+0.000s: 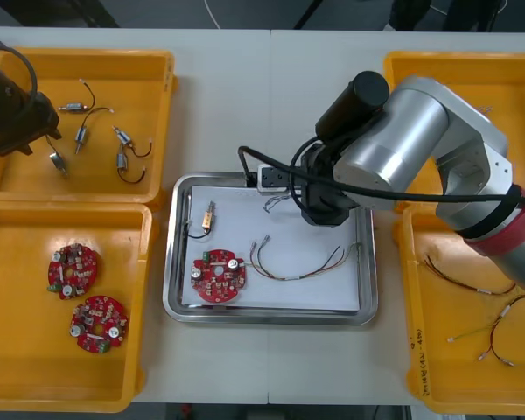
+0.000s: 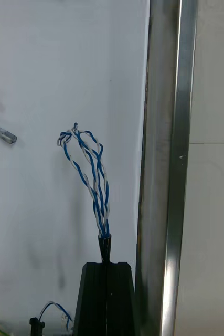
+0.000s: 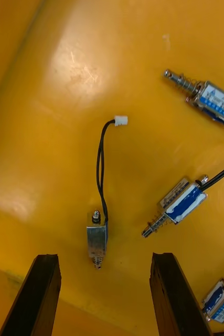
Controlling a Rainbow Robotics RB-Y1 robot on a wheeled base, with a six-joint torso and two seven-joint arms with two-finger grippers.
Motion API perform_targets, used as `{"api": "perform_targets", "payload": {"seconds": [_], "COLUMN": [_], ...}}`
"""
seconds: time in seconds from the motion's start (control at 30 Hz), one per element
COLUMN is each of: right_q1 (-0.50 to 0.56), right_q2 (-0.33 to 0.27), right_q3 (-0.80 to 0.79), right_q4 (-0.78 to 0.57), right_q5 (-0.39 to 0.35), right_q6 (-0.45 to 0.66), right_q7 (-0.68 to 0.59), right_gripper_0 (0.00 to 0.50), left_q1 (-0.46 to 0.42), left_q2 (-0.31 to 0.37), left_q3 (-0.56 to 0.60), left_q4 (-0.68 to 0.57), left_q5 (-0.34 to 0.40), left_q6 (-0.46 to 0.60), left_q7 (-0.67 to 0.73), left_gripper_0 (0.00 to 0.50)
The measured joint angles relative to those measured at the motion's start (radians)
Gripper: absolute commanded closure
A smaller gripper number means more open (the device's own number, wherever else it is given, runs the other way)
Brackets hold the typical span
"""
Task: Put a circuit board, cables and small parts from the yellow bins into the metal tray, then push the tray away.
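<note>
The metal tray (image 1: 177, 262), white inside, holds a red circuit board (image 1: 218, 276), a small metal part (image 1: 208, 217) and a red and yellow cable (image 1: 297, 262). My right gripper (image 2: 105, 257) hangs over the tray's far right corner, shut on a twisted blue and white cable (image 2: 91, 173) whose loops reach out over the white floor beside the tray rim (image 2: 167, 157). My left gripper (image 3: 105, 260) is open over the far left yellow bin (image 1: 149, 66). A small metal part (image 3: 97, 237) with a black lead lies just beyond the gap between its fingers.
Several more small metal parts (image 3: 179, 205) lie in the far left bin. Two circuit boards (image 1: 73, 269) sit in the near left bin. The near right bin (image 1: 411, 332) holds red and yellow cables (image 1: 472, 280). My right arm (image 1: 420, 140) crosses above the far right bin.
</note>
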Motion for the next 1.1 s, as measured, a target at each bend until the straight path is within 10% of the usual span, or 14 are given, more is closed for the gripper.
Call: {"api": "perform_targets", "payload": {"seconds": [0.53, 0.6, 0.63, 0.67, 1.0, 1.03, 1.07, 1.1], "right_q1": [0.011, 0.012, 0.012, 0.012, 0.012, 0.012, 0.012, 0.012], "right_q2": [-0.002, -0.002, -0.002, -0.002, -0.003, -0.003, -0.003, -0.003], "right_q3": [0.071, 0.071, 0.071, 0.071, 0.071, 0.071, 0.071, 0.071], "right_q4": [0.103, 0.105, 0.105, 0.105, 0.105, 0.105, 0.104, 0.102], "right_q5": [-0.007, -0.012, -0.012, -0.013, -0.03, -0.031, -0.033, -0.034], "right_q6": [-0.073, -0.073, -0.073, -0.073, -0.073, -0.073, -0.073, -0.073], "right_q7": [0.0, 0.0, 0.0, 0.0, 0.0, 0.0, 0.0, 0.0], "right_gripper_0": [0.5, 0.374, 0.141, 0.035, 0.0, 0.0, 0.0, 0.0], "left_q1": [0.041, 0.041, 0.041, 0.041, 0.053, 0.053, 0.053, 0.053], "left_q2": [0.0, 0.0, 0.0, 0.0, 0.0, 0.0, 0.0, 0.0], "left_q3": [-0.084, -0.093, -0.096, -0.101, -0.137, -0.137, -0.137, -0.137], "left_q4": [0.003, 0.007, 0.01, 0.013, 0.045, 0.045, 0.045, 0.045], "left_q5": [0.012, 0.012, 0.012, 0.012, 0.012, 0.012, 0.012, 0.012], "left_q6": [-0.094, -0.096, -0.098, -0.102, -0.182, -0.182, -0.183, -0.183], "left_q7": [0.0, 0.0, 0.0, 0.0, 0.0, 0.0, 0.0, 0.0], "left_gripper_0": [0.0, 0.0, 0.0, 0.0, 0.0, 0.215, 0.215, 0.496]}}
